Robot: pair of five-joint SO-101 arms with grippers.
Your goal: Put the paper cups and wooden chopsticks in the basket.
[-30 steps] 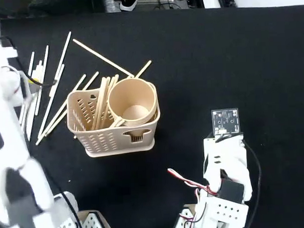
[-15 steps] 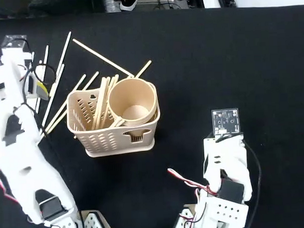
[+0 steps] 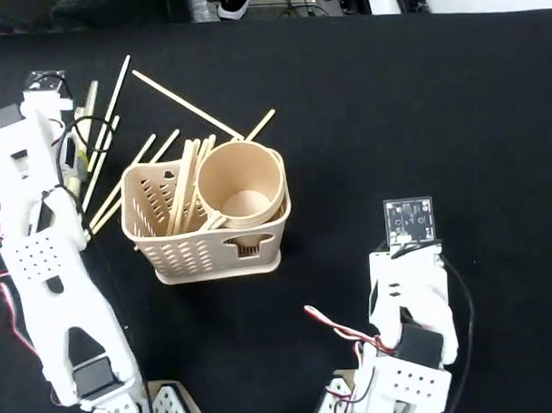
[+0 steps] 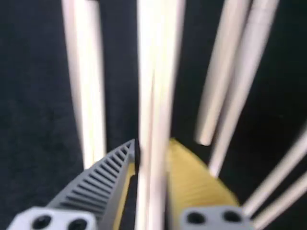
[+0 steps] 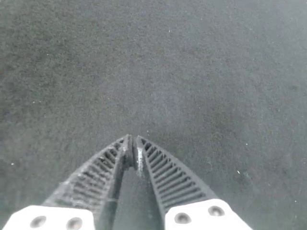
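Left gripper (image 4: 152,143): clamped on chopstick pair (image 4: 154,72), table (image 3: 417,102) far-left corner.
Right gripper (image 5: 132,143): closed, empty, by near edge.
Basket (image 3: 205,252): holds paper cups (image 3: 243,182).

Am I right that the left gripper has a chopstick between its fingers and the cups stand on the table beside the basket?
Not quite: the high view shows the cups standing inside the basket, not beside it. The left gripper does have a chopstick between its fingers.
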